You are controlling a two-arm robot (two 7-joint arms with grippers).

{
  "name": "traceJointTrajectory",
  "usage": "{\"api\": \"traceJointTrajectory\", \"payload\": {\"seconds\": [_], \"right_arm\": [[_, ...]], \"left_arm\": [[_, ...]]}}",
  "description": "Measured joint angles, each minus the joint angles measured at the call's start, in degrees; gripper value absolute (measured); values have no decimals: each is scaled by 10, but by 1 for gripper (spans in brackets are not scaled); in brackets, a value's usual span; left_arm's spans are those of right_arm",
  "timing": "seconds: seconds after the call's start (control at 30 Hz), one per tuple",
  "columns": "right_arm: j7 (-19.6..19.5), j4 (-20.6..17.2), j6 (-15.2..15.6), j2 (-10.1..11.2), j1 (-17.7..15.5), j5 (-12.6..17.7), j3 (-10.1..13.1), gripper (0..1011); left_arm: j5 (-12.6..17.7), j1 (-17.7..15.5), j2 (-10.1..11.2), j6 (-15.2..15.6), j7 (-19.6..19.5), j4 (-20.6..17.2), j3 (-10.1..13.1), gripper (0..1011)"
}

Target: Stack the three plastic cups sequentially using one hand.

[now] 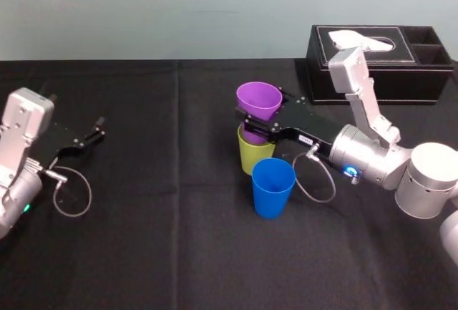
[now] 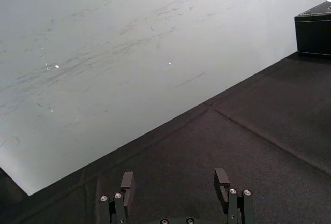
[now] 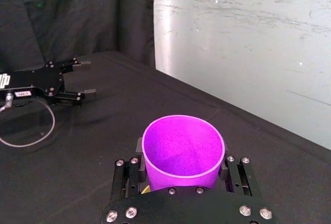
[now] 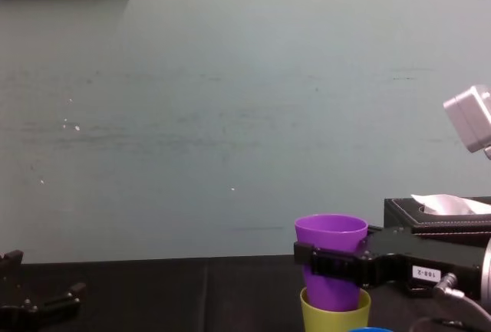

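Now: left gripper (image 1: pixel 100 128) hovers far left over the black table (image 1: pixel 157 253), fingers spread with nothing between them, well apart from the cups.

Centre: purple cup (image 1: pixel 258 101) is upright, mouth up, with its lower part inside the yellow-green cup (image 1: pixel 250 158). Both axes are vertical and roughly in line. Blue cup (image 1: pixel 273 185) stands just beside the yellow-green one, on my near side; I cannot tell whether they touch.

Right gripper (image 1: pixel 256 128) clamps the purple cup below its rim, reaching in from the right. It is the nearer arm. I judge the remaining travel to be straight down.

The purple cup's base is hidden, so seating depth is unknown. The chest view cuts off the blue cup.

Black tissue box (image 1: pixel 379 74) sits behind, right.
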Motion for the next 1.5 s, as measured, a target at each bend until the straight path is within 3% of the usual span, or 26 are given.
{"api": "traceJointTrajectory", "payload": {"seconds": [1.13, 1.5], "right_arm": [[7, 34, -9, -9, 3, -6, -7, 734], [6, 32, -8, -8, 3, -6, -7, 1004]], "left_arm": [[0, 0, 0, 0, 0, 0, 0, 1011], [0, 0, 0, 0, 0, 0, 0, 1011]]}}
